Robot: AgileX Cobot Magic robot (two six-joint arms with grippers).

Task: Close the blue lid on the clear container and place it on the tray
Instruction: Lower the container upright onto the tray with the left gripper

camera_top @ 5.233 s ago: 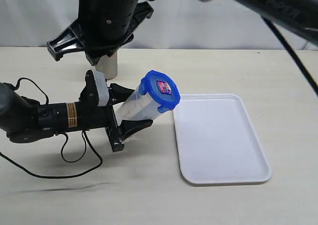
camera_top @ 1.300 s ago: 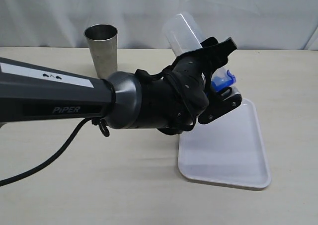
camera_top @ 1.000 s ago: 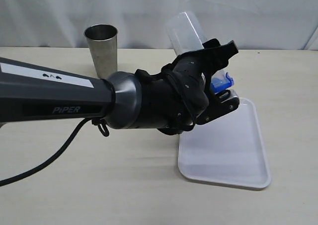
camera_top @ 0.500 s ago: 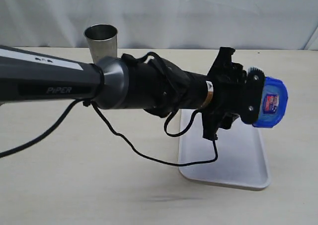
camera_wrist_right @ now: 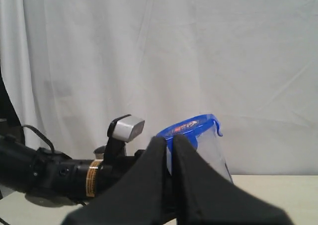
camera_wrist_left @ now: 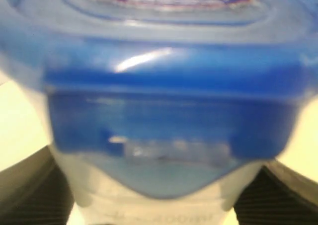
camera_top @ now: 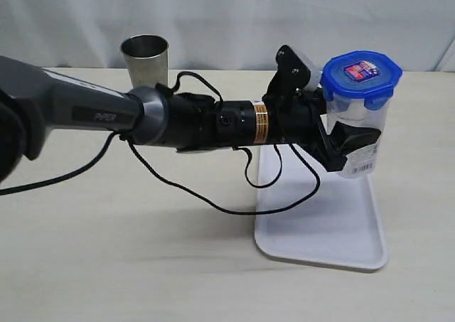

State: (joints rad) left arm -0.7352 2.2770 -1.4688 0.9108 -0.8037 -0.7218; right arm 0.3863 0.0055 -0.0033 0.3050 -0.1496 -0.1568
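- Pinched around its lower half by the left gripper [camera_top: 334,141]: the container [camera_top: 359,133], upright, with the lid [camera_top: 361,73] seated on top.
- Hanging over the far right part of the tray [camera_top: 320,222], apparently not touching; probably straight down from here.
- Pressed together and empty, raised clear: the right gripper [camera_wrist_right: 169,160].

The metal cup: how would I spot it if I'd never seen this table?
On the table, look by the white curtain. Left of the tray stands the metal cup, upright. It is shiny steel and open-topped, unlike the blue-lidded clear container.
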